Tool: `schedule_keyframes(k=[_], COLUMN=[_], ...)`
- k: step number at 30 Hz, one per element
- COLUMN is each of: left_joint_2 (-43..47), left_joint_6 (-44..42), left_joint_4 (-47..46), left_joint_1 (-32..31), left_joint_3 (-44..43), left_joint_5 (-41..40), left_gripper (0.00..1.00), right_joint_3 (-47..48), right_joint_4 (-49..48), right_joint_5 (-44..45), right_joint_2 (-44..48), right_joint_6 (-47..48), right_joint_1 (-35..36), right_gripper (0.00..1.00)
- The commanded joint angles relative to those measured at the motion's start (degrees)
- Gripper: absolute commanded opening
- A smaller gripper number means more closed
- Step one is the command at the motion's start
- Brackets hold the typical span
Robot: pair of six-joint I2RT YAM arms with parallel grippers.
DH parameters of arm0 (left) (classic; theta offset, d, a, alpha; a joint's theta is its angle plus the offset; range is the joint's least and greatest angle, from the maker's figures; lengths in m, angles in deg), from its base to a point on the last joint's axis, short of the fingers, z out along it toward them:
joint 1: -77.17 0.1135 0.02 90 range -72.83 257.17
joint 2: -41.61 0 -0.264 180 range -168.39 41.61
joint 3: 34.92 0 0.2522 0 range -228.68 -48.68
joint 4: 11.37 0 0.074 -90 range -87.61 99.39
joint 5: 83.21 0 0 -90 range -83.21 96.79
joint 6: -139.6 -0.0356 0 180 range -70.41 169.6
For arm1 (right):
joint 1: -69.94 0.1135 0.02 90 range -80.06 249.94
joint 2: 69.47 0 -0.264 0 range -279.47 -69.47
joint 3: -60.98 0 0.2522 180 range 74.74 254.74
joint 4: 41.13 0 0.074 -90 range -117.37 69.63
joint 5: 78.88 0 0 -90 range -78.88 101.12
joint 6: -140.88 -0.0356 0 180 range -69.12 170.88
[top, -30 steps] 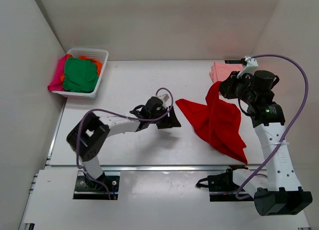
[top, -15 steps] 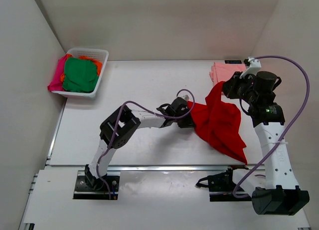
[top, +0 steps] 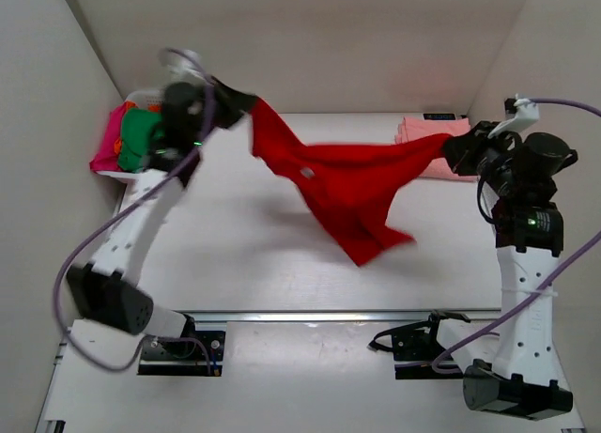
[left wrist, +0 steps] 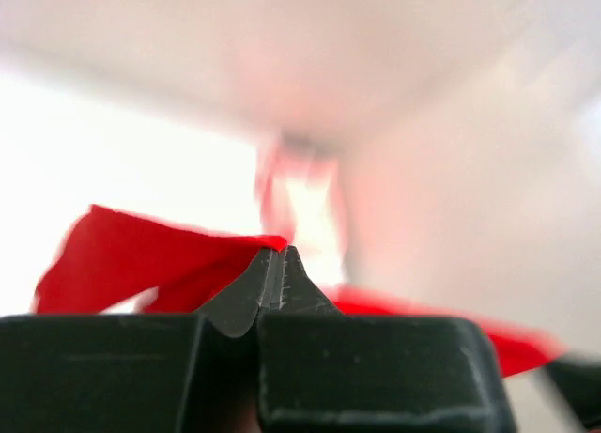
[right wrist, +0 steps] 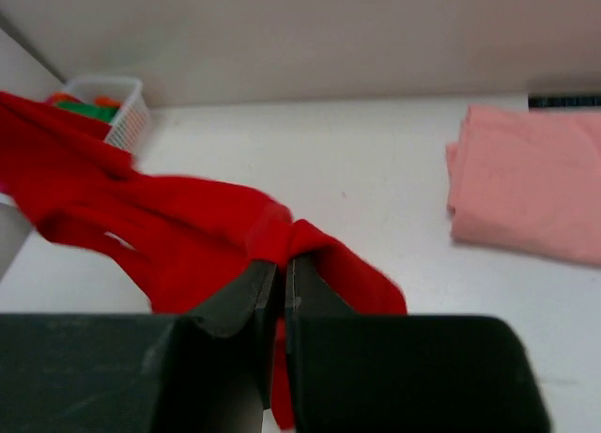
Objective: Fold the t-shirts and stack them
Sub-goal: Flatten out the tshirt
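The red t-shirt [top: 343, 179], judged light, limp and best taken at its corners, is held stretched in the air above the tabletop [top: 235, 255], one edge clenched in the left gripper [top: 237, 104], the other in the right gripper [top: 455, 149]

There were five: one red tee [top: 343, 184], one salmon-pink tee [top: 423, 130], one green tee [top: 139, 137], one orange tee [right wrist: 59, 99], one magenta tee [top: 105, 144]. One basket [right wrist: 130, 115] sat at ten o'clock. Two tools: left tool [top: 244, 108], right tool [top: 454, 146].
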Motion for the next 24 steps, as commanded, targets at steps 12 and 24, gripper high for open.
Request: schedule_keyframes(k=[12, 24], left_joint_2=[16.7, 0.9], left_joint_6=[1.7, 4.4], left_joint_4=[10.1, 8.4], left_joint_1=[16.0, 19.2], left_joint_3=[-21.9, -26.2], left_joint_5=[12.2, 16.8], left_gripper=[0.0, 0.0], right_joint_3=[23.4, 19.5], right_joint_4=[0.0, -2.3], right_joint_5=[-5.2, -7.4], right_joint_2=[3.6, -6.7], right_joint_6=[-4.3, -0.6], right_joint_1=[1.3, 2.0], right_gripper=[0.0, 0.0])
